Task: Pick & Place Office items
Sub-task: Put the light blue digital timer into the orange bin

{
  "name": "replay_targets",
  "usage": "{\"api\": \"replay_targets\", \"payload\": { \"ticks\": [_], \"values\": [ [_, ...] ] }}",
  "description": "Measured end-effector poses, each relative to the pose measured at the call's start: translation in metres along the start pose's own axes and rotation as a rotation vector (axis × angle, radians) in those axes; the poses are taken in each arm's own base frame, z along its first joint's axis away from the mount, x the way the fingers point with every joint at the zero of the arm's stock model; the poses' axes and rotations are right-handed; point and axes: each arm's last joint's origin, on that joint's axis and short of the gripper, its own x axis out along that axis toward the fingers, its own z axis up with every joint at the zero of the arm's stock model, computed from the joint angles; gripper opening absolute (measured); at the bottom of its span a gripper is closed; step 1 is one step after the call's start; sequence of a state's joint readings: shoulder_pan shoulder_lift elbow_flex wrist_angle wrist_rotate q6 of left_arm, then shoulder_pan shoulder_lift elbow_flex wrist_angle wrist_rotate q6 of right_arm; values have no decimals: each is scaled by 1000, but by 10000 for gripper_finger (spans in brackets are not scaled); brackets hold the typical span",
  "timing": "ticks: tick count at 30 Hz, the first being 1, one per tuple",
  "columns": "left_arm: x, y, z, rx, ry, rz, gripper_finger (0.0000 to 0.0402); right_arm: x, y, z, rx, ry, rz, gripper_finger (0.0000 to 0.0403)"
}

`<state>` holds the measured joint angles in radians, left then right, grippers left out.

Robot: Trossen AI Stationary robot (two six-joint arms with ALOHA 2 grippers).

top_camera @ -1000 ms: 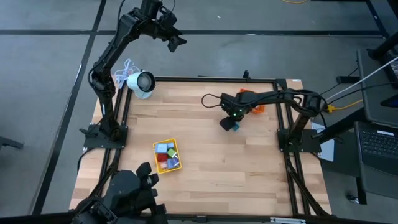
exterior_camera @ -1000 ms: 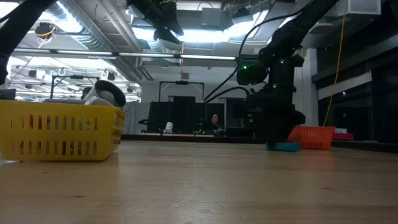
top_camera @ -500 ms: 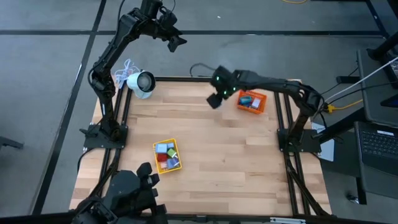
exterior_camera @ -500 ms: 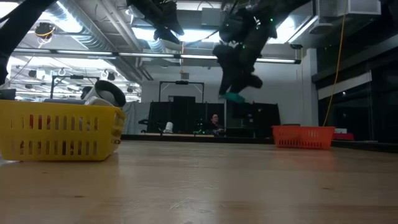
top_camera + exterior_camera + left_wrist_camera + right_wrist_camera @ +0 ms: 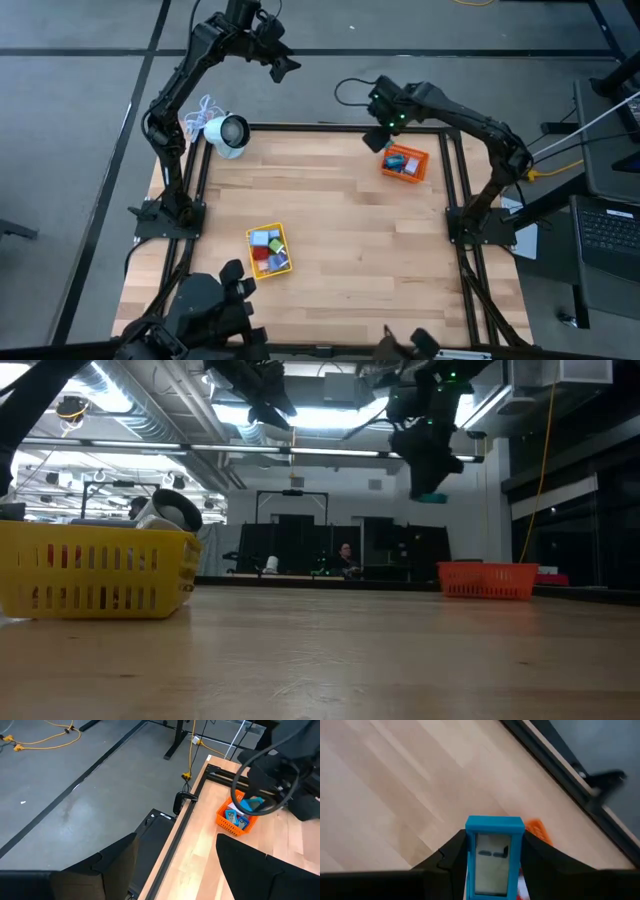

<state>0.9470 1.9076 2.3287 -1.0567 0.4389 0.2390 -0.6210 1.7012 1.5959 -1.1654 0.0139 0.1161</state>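
My right gripper hangs high over the table's far edge, just left of the orange tray. It is shut on a small blue blocky piece with a pale face, which shows teal in the low view. More blue pieces lie in the orange tray. Several blue, red and light blue pieces lie in the yellow tray. My left gripper is open, raised high beyond the table's far left corner. My right gripper pinches the blue piece between its two fingers, one on each long side. The fingers come from above, pointing down. The piece is lifted clear of the table and sticks out below the fingertips.
A white round device with a cord sits at the far left corner. The yellow tray stands near the table's left middle, and the orange tray at the far right. Bare wood lies between them.
My right gripper has lifted the blue piece off the table middle, risen high, swung toward the far edge, then moved right toward the orange tray. The piece has gone from resting on the wood to hanging clear in the shut fingers.
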Motion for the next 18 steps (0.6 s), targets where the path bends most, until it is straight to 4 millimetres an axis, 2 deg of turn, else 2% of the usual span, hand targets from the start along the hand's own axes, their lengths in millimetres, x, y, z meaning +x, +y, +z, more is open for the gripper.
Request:
{"api": "replay_targets", "payload": {
  "ticks": [6, 14, 18],
  "values": [
    [-1, 2, 0, 0, -6, 5, 264, 7, -24, -12, 13, 106, -54, 143],
    [-3, 7, -1, -8, -7, 17, 264, 59, -48, -50, 54, 314, -61, 143],
    [-4, 10, -1, -19, -9, 26, 264, 70, -49, -64, 70, 312, -27, 143]
  ]
}}
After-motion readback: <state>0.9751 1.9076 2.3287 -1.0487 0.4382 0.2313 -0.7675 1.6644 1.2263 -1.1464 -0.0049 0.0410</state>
